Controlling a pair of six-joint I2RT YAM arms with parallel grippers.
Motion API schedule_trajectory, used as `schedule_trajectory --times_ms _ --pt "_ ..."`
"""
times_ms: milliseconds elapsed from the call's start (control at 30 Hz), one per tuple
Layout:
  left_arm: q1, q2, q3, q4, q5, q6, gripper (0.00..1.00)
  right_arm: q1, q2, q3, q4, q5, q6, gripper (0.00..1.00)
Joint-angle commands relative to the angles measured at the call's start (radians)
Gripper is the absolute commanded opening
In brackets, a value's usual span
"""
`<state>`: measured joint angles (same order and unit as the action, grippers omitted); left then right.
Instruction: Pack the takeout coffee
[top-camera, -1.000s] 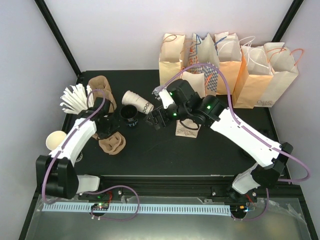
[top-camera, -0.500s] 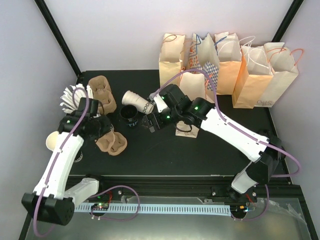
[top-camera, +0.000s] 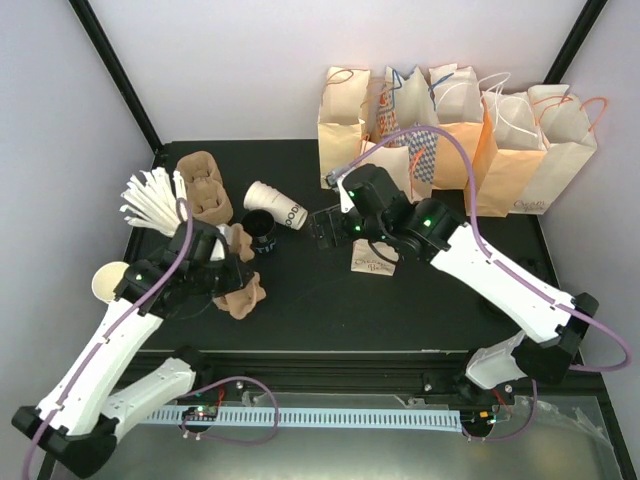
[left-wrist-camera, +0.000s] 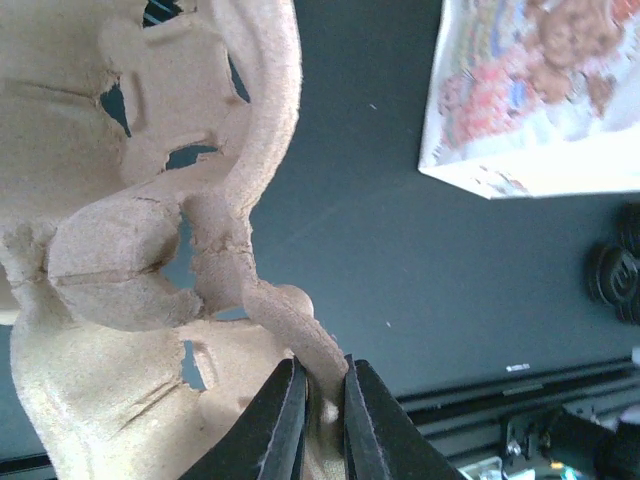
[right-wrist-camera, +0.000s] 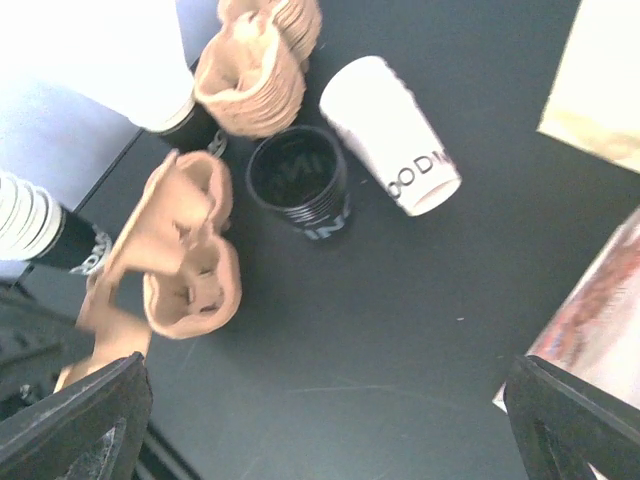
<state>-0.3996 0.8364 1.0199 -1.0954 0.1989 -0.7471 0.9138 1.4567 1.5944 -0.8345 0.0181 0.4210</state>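
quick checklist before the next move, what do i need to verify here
1. Hold of the left gripper on the pulp carrier: ok, jaws shut on its rim.
2. Carrier clear of the carrier stack: ok, they are apart.
3. The right gripper free for a pick: ok, open and empty.
4. The takeout coffee upright: not ok, it lies on its side on the table.
5. Lid on the cup: cannot tell; a black round piece stands beside it.
6. Carrier sitting flat on the table: no, it is held up above it.
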Motion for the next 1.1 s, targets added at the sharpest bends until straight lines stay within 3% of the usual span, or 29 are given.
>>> schedule_trajectory --times_ms 0,233,400,533,567,600,633,733,800,1067 --pt "-0.166 0.017 0.017 0.067 -0.109 -0.113 0.13 0.0 -0.049 0.01 -0.027 0.185 0.011 0.99" --pt "-0.461 0.188 0.075 0.086 -0.288 -0.121 0.13 -0.001 -0.076 -0.004 -0.063 0.279 0.048 0.98" --pt "-0.568 0.297 0.069 0.16 -0.306 -0.106 0.13 0.0 -0.123 -0.035 -0.058 0.289 0.052 0.98" --pt "-0.59 0.394 0.081 0.233 -0.295 -0.097 0.14 0.0 -0.162 -0.062 -0.051 0.299 0.063 0.98" --pt "-0.59 0.416 0.092 0.246 -0.283 -0.089 0.19 0.0 -0.17 -0.068 -0.051 0.297 0.065 0.98" --pt "-0.59 0.435 0.107 0.25 -0.269 -0.076 0.3 0.0 -0.175 -0.073 -0.054 0.294 0.066 0.98" --pt "-0.59 0.463 0.128 0.243 -0.246 -0.058 0.49 0.0 -0.182 -0.078 -0.061 0.292 0.069 0.98" --pt "-0.59 0.488 0.189 0.196 -0.232 -0.023 0.82 0.0 -0.202 -0.102 -0.089 0.265 0.078 0.98" --pt "-0.588 0.458 0.2 0.19 -0.24 -0.009 0.88 0.0 -0.227 -0.136 -0.1 0.233 0.083 0.98" --pt "-0.49 0.274 0.149 0.189 -0.25 0.034 0.89 0.0 -0.39 -0.378 -0.033 0.031 0.08 0.98"
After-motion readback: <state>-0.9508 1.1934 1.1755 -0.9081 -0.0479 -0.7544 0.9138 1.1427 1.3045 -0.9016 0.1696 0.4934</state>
